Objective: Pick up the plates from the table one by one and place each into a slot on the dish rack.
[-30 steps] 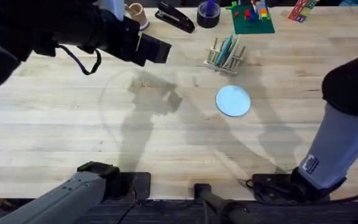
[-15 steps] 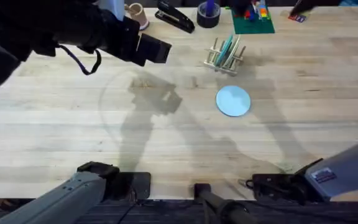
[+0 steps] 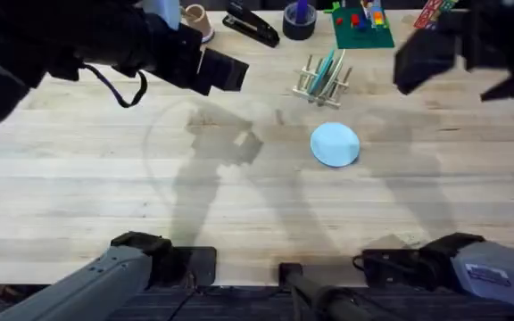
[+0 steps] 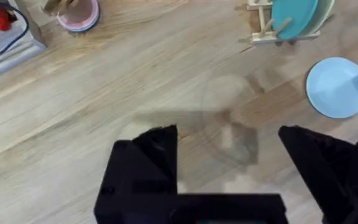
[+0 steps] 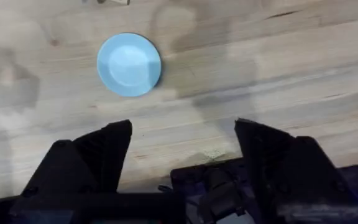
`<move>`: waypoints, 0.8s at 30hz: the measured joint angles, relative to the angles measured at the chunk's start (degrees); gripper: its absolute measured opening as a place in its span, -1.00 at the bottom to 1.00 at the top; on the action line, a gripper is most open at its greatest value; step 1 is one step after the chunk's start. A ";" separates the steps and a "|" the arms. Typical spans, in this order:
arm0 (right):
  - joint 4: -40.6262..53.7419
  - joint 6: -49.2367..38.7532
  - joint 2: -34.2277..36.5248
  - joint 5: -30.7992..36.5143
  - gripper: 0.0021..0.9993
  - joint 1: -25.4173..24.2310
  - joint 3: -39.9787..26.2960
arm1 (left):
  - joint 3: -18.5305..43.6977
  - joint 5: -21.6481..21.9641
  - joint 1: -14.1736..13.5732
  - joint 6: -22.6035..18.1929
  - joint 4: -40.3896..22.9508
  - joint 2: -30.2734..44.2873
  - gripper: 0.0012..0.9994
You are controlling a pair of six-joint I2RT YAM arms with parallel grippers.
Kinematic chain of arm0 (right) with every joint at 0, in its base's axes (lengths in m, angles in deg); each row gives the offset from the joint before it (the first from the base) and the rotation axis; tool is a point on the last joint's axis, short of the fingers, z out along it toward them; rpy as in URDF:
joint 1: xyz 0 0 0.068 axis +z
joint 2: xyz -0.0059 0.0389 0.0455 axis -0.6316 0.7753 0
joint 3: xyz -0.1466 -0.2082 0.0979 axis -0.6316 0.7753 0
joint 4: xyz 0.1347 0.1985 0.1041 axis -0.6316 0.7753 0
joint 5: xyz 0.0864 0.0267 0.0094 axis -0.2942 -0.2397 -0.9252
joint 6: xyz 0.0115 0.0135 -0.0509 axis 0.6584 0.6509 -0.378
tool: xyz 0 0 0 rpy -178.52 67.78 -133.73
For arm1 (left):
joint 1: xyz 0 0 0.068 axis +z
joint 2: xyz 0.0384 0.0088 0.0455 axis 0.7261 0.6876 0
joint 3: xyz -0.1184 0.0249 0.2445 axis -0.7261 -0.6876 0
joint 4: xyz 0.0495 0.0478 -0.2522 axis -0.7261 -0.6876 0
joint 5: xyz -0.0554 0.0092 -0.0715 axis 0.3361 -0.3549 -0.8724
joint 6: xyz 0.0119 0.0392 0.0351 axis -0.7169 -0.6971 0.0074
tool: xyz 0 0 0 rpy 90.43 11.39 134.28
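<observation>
Over the table's (image 3: 78,196) far left edge hangs the left gripper (image 4: 229,140), fingers apart, nothing between them. Mid-table, toward the far edge: dish rack (image 3: 322,78) with a teal plate (image 4: 294,15) and a pale cream plate (image 4: 321,17) upright in its slots. Light blue plate (image 3: 335,144) lies flat just nearer than the rack. Above the far right edge, the right gripper (image 5: 182,134), fingers spread, empty.

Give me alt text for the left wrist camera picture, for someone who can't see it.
A light blue plate lies flat on the wooden table, near a small wooden dish rack holding a teal plate upright. The left claw hangs open above bare wood, holding nothing.
</observation>
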 joint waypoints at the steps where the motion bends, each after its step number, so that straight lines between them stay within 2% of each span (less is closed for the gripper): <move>1: -0.61 -0.20 -1.94 -0.36 0.99 -0.53 1.56 | 0.00 -0.34 0.00 0.00 -0.07 0.01 0.99; 9: -5.97 -5.74 -15.00 -8.36 0.99 -9.68 12.93 | 0.00 -1.49 0.00 0.00 -1.73 0.00 0.99; 14: -5.76 -14.78 -17.96 -16.74 0.99 -17.76 14.99 | 0.00 -1.67 0.00 0.00 -2.37 0.01 0.99; 15: -3.30 -24.25 -17.26 -23.65 0.99 -24.54 15.10 | 0.00 -1.98 0.00 0.00 -2.52 -0.01 0.99; 20: -3.35 -28.49 -14.92 -27.04 0.99 -26.15 15.12 | 0.00 -3.39 0.00 0.07 -2.67 0.01 0.99; 24: -3.41 -29.77 -13.36 -28.08 0.99 -26.16 15.12 | 0.00 -6.41 0.00 0.12 -3.29 0.00 0.99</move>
